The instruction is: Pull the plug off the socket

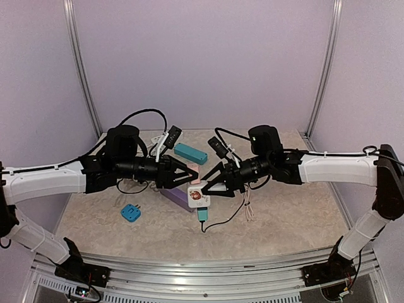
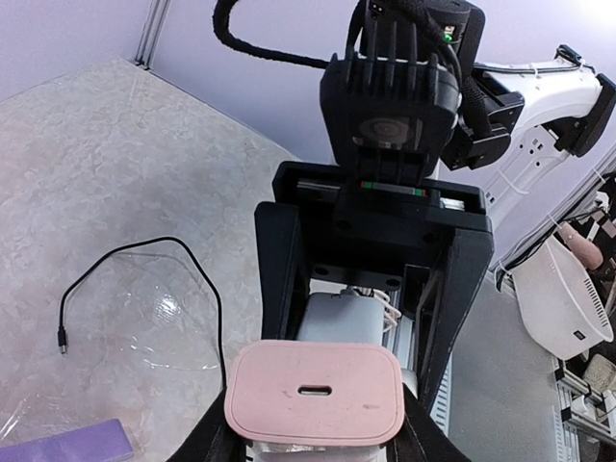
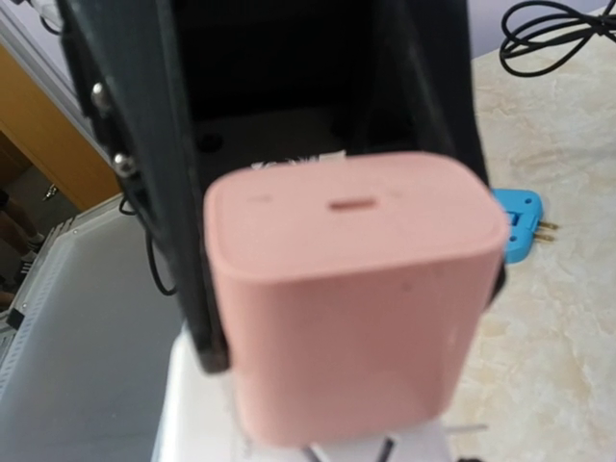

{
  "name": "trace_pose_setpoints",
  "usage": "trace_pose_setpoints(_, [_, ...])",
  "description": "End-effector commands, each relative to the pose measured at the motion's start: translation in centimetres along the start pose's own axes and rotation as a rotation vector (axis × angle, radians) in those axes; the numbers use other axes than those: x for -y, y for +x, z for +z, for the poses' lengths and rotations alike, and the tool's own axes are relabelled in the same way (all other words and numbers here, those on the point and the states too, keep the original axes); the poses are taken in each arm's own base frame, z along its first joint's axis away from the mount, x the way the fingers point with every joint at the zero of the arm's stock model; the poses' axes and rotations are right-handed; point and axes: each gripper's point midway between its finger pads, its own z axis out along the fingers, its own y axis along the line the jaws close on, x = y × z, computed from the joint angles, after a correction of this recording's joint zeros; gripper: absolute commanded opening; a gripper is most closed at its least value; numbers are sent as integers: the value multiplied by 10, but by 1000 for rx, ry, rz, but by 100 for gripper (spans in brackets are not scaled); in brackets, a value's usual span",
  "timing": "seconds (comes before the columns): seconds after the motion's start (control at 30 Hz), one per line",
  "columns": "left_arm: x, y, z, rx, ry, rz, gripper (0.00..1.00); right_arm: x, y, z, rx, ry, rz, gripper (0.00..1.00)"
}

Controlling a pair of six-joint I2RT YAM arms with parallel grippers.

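A pink plug (image 1: pixel 196 181) sits on top of a white cube socket (image 1: pixel 198 198), both held above the table centre. My left gripper (image 1: pixel 191 177) is shut on the pink plug (image 2: pixel 315 390), a finger on each side. My right gripper (image 1: pixel 207 188) comes from the right and grips the white socket. In the right wrist view the pink plug (image 3: pixel 356 289) fills the middle, with the socket (image 3: pixel 192 404) under it. Two dark prongs show between them. The right gripper's own fingertips are hidden there.
A blue adapter (image 1: pixel 130 213) lies front left and also shows in the right wrist view (image 3: pixel 520 223). A purple block (image 1: pixel 173 197) lies under the grippers. A teal box (image 1: pixel 190 153) lies behind. A teal plug (image 1: pixel 202 214) with a black cable hangs below the socket. A white cable (image 1: pixel 248 208) lies to the right.
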Motion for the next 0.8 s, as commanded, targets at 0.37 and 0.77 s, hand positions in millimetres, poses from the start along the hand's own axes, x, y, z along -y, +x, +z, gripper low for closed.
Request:
trace_pose_setpoints(0.37, [-33,-1,-13,-27,-36,-163,10,19,13,-28,-22,187,1,0])
trace_pose_setpoints(0.77, [-45,9,-6,-75,-35,-241,10,8,15,-18,-70,181,-57,0])
